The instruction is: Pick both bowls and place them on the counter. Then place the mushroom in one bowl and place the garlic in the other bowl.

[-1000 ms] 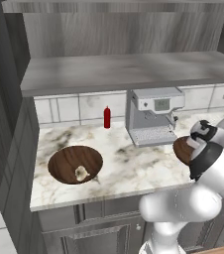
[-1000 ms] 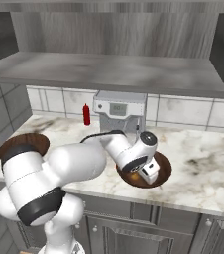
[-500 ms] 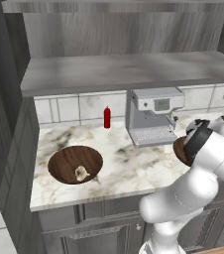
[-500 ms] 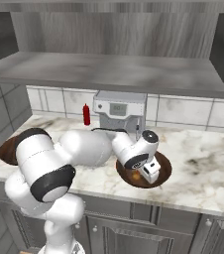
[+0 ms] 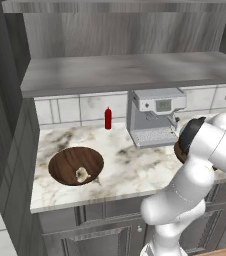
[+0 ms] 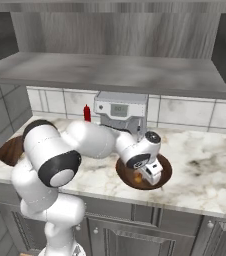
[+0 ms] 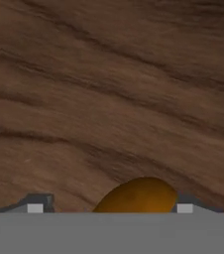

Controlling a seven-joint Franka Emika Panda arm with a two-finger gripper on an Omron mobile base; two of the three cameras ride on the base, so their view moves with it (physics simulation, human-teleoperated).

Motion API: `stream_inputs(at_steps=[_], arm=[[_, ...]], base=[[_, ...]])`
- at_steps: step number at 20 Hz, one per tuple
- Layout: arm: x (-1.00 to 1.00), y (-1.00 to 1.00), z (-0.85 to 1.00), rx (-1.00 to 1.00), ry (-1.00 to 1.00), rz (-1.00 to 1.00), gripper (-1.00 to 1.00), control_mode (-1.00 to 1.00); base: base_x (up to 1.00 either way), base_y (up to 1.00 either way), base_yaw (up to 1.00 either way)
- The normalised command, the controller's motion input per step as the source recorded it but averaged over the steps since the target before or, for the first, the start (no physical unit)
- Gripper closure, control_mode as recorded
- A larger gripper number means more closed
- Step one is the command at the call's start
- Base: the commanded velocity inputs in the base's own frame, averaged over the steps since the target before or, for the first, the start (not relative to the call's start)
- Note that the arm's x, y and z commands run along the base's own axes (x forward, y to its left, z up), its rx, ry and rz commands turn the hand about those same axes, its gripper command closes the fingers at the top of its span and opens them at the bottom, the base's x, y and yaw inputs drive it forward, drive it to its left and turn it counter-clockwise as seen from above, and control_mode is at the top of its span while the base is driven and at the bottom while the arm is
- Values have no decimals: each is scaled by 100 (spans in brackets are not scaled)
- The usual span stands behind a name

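1. At the left end of the counter (image 5: 120,170), one bowl (image 5: 76,165) is sitting upright with the garlic (image 5: 82,174) lying inside it, toward its near right side; that half of the task looks finished.
2. Further right, a red bottle (image 5: 108,118) and a coffee machine (image 5: 155,116) are standing against the tiled wall, well apart from the work.
3. At the right, the second bowl (image 6: 144,171) is resting on the marble with the gripper (image 6: 151,171) reaching down into it.
4. In the hand view the fingertips (image 7: 36,205) are standing spread on either side of the mushroom (image 7: 136,196), whose orange-brown cap is lying on the wood grain between them, so the jaws look parted and are pinching nothing.
5. I judge the step in hand to be the release of the mushroom into this bowl; the next move is calling for a straight lift clear of the rim, without nudging the cap or the bowl.
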Motion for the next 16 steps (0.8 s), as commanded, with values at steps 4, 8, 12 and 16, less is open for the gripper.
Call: stream_inputs(at_steps=[4, 8, 12, 16], arm=[[0, -23, 27, 0, 0, 0, -100, -100], [-18, -17, 49, 0, 0, -2, -100, -100], [-36, -13, 58, 0, -3, -3, -100, -100], [-62, -6, 44, 0, -2, -3, -100, -100]], base=[[0, 0, 0], [0, 0, 0], [0, 0, 0], [0, 0, 0]])
